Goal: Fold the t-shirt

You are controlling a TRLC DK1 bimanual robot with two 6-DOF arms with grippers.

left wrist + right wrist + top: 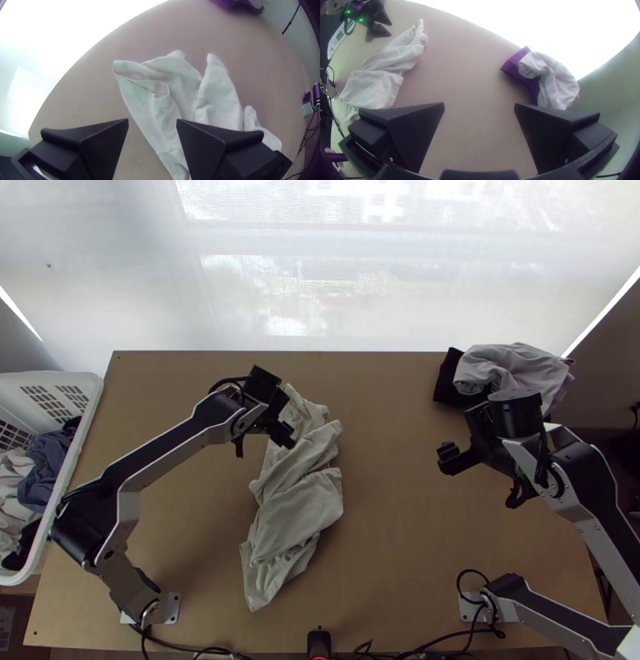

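The pale t-shirt (300, 508) lies bunched in a long, wrinkled strip left of the table's middle. Over its far left edge is my left gripper (261, 440), open. In the left wrist view, folds of the shirt (216, 96) appear beyond and between the parted fingers of the left gripper (152, 120); no cloth is pinched. My right gripper (480, 481) stands open at the table's right side, well apart from the shirt. The right wrist view has the right gripper (479, 105) with bare wood between its fingers and the shirt (375, 86) off beyond one finger.
A grey garment (512, 368) and a purple one (448, 380) lie heaped at the table's far right corner, close behind the right arm. A white basket (88, 408) of clothes stands at the left edge. Bare wood (388, 420) separates shirt and heap.
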